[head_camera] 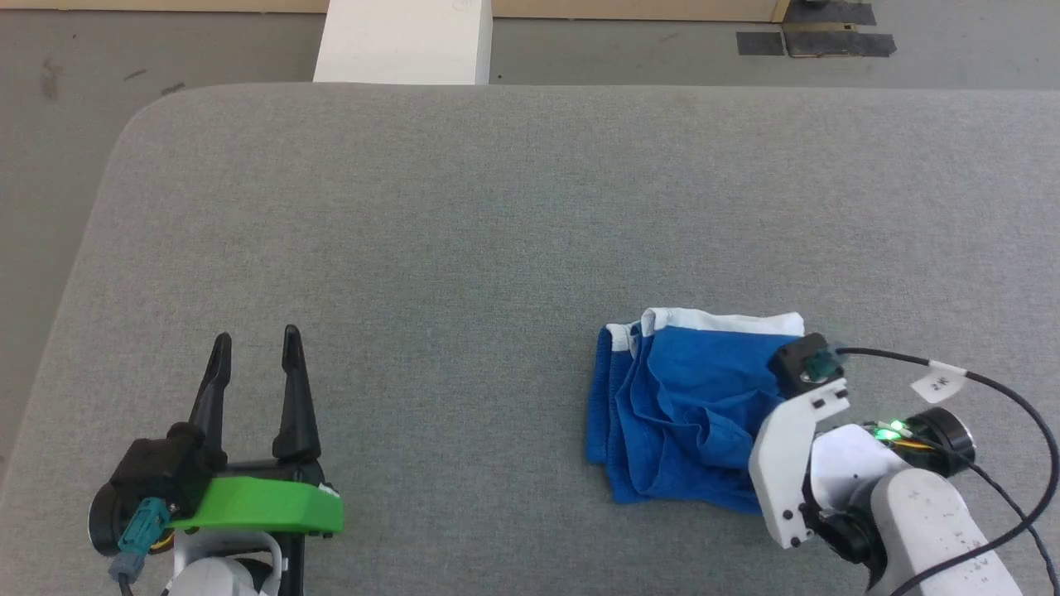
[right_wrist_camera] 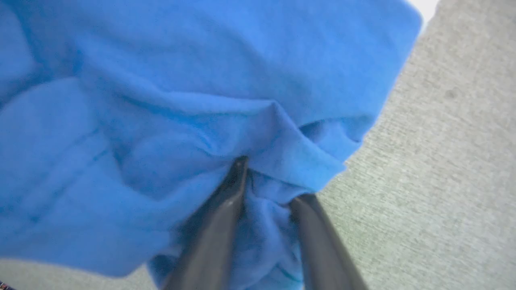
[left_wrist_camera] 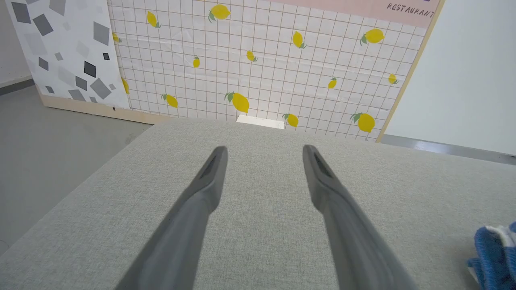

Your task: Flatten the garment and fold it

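Garment lies on the table, right side, near half, well short of the far edge. Right gripper comes in from the near right over the garment's near-right corner. A fold of cloth sits between its fingers, apparently pinched, though the close view is blurred. Left gripper is at near left over the table, fingers spread and pointing far, well apart from the garment to its right. A block stands on the floor just past the table's far edge, left of centre, with a wall panel behind it.
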Controlling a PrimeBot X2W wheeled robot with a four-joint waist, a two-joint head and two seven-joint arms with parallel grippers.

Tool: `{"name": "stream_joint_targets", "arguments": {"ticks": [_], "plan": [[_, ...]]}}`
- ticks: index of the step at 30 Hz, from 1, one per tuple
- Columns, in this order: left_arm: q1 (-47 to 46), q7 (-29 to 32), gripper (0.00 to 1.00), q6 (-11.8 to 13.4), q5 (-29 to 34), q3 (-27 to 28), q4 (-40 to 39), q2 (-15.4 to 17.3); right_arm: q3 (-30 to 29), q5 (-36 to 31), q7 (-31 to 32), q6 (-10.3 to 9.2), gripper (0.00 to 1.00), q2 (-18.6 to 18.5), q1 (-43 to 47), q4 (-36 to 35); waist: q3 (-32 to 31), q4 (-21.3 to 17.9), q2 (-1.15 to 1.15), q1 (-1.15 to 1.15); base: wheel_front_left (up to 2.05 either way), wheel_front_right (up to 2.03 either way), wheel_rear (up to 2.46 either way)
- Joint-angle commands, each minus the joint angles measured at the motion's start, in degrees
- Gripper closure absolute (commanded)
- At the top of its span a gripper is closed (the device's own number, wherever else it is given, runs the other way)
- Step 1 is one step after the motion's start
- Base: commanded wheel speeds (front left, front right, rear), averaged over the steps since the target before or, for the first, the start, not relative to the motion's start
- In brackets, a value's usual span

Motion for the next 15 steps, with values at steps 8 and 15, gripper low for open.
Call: {"name": "stream_joint_targets", "arguments": {"ticks": [8, 15], "plan": [[1.02, -0.25, 0.0, 0.79, -0.22, 0.89, -1.15, 0.75, 8.46, 3.03, -0.82, -0.1, 1.0, -7.09, -4.05, 1.59, 0.02, -6.24, 0.0, 0.0, 0.0, 0.0, 0.0], [-0.23, -0.06, 0.0, 0.9, 0.2, 1.08, -2.93, 1.92, 15.35, 7.15, -0.77, -0.1, 1.0, -13.35, -10.73, 1.54, 3.83, -17.09, 0.0, 0.0, 0.0, 0.0, 0.0]]}}
